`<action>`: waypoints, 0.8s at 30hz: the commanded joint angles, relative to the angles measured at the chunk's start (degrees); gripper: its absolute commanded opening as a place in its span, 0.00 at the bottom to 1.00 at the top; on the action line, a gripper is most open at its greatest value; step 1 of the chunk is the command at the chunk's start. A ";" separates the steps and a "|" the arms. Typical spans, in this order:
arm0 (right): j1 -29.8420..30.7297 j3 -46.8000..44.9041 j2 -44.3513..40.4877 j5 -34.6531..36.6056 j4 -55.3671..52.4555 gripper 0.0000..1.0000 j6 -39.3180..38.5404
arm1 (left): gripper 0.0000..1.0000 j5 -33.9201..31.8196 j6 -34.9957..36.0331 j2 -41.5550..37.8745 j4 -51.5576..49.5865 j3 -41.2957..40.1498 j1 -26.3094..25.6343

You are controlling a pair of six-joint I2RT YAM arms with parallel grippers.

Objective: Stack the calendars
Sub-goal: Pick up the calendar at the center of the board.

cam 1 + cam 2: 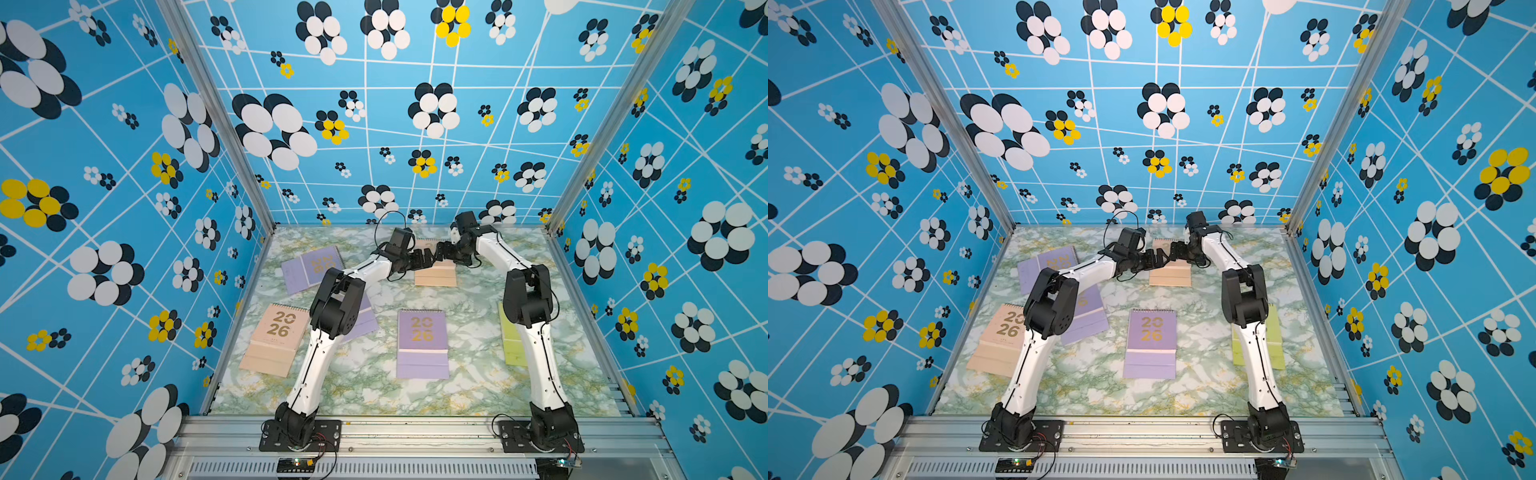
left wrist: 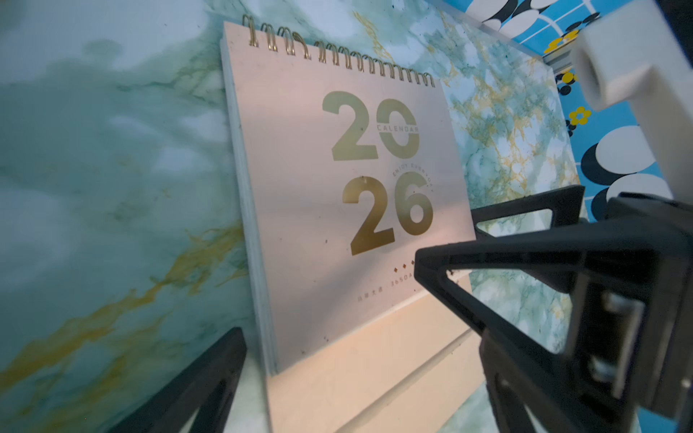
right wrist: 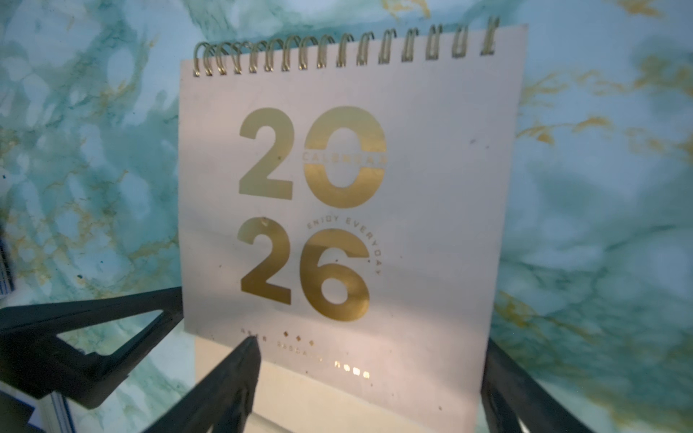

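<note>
Marble table, three lavender calendars, two peach, one yellow-green

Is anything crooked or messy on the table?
Yes. Nothing is stacked yet. The far-left lavender calendar is twisted round at an angle, and the near-left peach calendar sits tilted. Nothing looks torn or spilled.

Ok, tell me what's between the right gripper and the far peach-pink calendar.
Nothing visible: the peach-pink spiral-bound calendar lies bare under the open right gripper. Fingers of the left gripper sit just beside its edge.
</note>
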 commanded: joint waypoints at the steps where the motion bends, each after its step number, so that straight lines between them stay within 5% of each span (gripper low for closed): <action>1: 2.54 -1.97 0.69 -3.73 -2.45 0.90 0.66 | 0.99 3.19 -2.14 -0.34 3.84 -4.17 -0.10; 15: 3.74 -8.41 -4.01 -4.25 -0.33 0.89 2.81 | 0.97 4.77 -4.45 -12.41 14.68 -23.21 0.44; 24: 3.68 -8.45 -4.96 -1.43 -1.47 0.89 2.70 | 0.98 -0.93 -0.55 -14.97 8.38 -24.13 2.10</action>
